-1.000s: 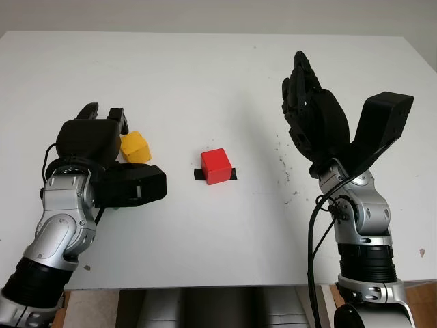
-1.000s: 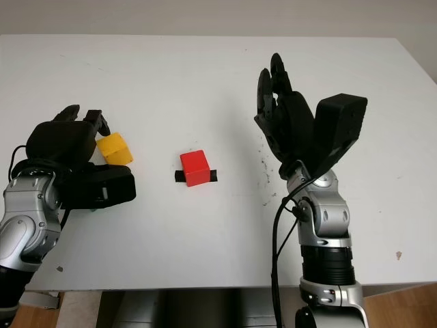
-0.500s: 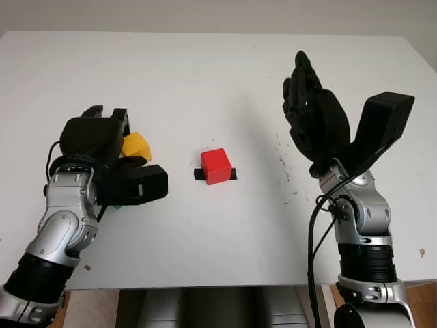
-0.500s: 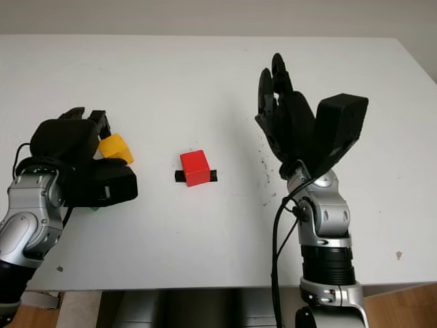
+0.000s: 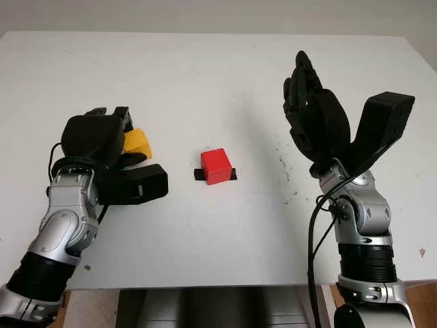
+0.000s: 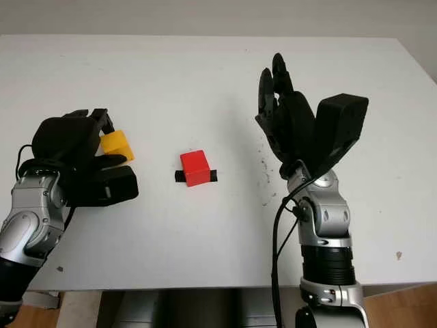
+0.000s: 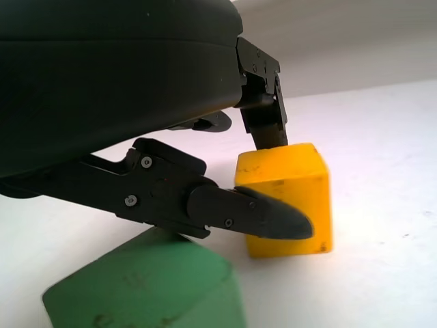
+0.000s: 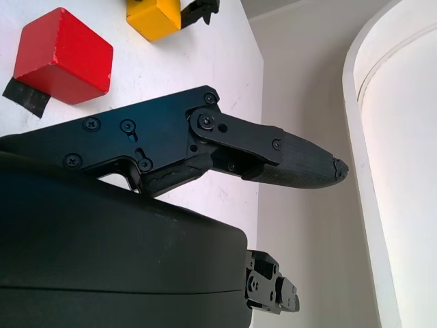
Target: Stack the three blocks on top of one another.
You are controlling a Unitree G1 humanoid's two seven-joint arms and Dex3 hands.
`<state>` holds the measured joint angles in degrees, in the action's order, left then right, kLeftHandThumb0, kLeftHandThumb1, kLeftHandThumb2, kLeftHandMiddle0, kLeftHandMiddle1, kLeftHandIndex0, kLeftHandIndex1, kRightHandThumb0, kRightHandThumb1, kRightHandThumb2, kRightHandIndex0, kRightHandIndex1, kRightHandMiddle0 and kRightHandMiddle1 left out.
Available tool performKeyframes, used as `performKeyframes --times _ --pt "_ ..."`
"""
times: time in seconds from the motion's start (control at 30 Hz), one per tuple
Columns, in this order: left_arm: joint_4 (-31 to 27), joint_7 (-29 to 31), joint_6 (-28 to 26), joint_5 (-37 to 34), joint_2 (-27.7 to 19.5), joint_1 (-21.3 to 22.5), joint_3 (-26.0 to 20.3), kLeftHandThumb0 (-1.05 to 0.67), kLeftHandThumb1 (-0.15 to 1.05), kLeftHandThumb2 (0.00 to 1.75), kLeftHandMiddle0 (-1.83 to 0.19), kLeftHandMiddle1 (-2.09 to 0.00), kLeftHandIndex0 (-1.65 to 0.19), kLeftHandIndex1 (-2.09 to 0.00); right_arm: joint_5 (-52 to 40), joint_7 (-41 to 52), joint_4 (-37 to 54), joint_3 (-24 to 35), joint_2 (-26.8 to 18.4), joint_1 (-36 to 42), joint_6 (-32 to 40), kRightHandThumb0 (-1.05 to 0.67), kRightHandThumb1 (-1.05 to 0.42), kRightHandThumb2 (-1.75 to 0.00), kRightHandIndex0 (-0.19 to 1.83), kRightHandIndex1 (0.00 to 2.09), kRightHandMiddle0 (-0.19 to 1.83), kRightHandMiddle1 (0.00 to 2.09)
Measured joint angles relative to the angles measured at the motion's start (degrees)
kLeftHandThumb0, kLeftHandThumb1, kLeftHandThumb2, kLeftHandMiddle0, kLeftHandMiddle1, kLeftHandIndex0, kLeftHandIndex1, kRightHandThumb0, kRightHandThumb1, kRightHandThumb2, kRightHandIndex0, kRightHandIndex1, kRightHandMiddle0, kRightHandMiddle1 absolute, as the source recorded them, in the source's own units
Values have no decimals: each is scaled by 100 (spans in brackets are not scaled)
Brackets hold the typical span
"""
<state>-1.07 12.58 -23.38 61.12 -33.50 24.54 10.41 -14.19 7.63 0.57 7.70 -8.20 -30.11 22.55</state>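
Note:
My left hand [image 5: 134, 156] is at the table's left side, its fingers closed around the yellow block [image 5: 140, 141]. In the left wrist view one fingertip [image 7: 263, 133] presses the yellow block's [image 7: 290, 195] far top edge and another finger [image 7: 252, 215] crosses its near face. The green block [image 7: 153, 287] lies under that hand's palm, just beside the yellow one. A red block [image 5: 217, 166] sits in the middle of the table on a strip of black tape [image 5: 199, 175]. Held up above the table's right side, apart from all blocks, is my right hand [image 5: 339, 109], open.
The white table [image 5: 218, 82] stretches far behind the blocks. Small dark specks [image 5: 283, 164] mark its surface right of the red block. The table's front edge [image 5: 218, 285] runs close to both forearms.
My left hand has shifted slightly right and closed on the yellow block, which has tipped and moved a little. The green block has slipped under the hand. The right hand has not moved.

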Motion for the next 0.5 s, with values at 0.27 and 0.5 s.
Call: performKeyframes --times 0.27,0.5 --pt "-717 249 341 -1242 1 -135 -487 -31 105 14 -30 -5 -15 -141 1 -13 1 -1 3 0 0 -69 -105 -69 -19 0 -19 0" --pt "-1330 526 523 -2122 -22 -161 -904 -33 105 13 -28 -5 -13 -151 2 1 3 -13 2 2 0 -69 -105 -70 -19 0 -19 0"
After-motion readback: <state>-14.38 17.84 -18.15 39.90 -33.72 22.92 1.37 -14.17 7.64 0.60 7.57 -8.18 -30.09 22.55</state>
